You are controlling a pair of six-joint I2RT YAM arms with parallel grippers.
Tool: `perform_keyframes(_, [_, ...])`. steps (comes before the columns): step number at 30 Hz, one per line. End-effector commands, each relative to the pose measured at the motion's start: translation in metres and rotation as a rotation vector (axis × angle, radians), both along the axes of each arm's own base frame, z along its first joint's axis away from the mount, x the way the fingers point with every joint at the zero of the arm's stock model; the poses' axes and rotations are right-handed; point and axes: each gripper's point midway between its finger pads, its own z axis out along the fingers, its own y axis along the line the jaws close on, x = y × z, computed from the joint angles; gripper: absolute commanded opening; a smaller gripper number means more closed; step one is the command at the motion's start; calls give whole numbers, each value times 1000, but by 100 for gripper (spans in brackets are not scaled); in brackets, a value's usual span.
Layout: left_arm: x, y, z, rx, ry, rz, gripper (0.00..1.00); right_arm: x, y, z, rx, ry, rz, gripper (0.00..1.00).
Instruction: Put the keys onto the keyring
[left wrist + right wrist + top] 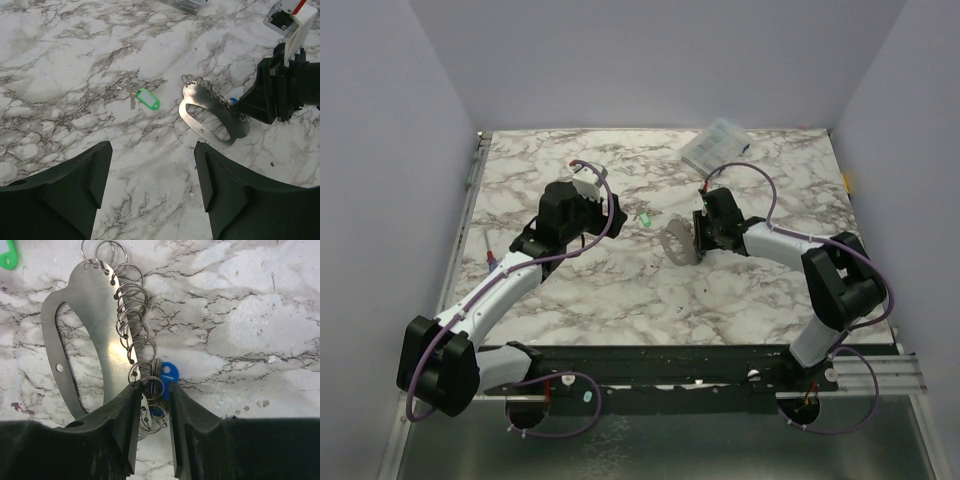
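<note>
Marble-patterned bench [620, 290] carries the keyring [678, 240], a flat silvery loop with a row of small wire rings along one edge. It lies flat, right of centre in the top view. Green key [645, 217] lies alone on the bench just left of the keyring, not touching it; in the left wrist view it sits at centre with the keyring to its right. Blue key [167, 374] lies against the keyring's ringed edge, low in the right wrist view. Right gripper [152, 410] is narrow, with a finger on either side of the lowest rings and the blue key; whether it pinches them I cannot tell. Left gripper [150, 190] stands wide and holds nothing, left of the green key in the top view. Clear box [715, 145] rests at the upper right.
</note>
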Motion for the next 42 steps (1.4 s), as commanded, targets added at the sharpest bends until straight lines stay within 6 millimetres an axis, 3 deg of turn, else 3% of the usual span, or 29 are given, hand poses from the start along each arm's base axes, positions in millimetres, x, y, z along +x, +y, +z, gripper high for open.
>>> perform_keyframes(1, [-2,-5,15,-8,-34,-27,74,9,0,0,-38,-17,-2,36])
perform_keyframes(6, [-3,-6,15,-9,-35,-30,74,7,-7,-7,-74,9,-22,30])
perform_keyframes(14, [-3,-6,14,-7,-32,-33,74,0,-10,-7,-64,16,-41,30])
perform_keyframes(18, [-3,-7,15,-9,-33,-34,74,1,-9,5,-34,-18,-53,31])
perform_keyframes(23, [-4,-7,14,-5,-35,-34,73,4,-24,16,-57,-59,-150,32])
perform_keyframes(30, [-4,-8,14,-5,-35,-40,73,0,-5,42,95,-43,-181,36])
perform_keyframes(36, [-5,-7,17,-7,-42,-36,73,-4,10,28,146,78,-218,38])
perform_keyframes(42, [-6,-7,19,-8,-50,-36,73,0,11,15,136,116,-270,33])
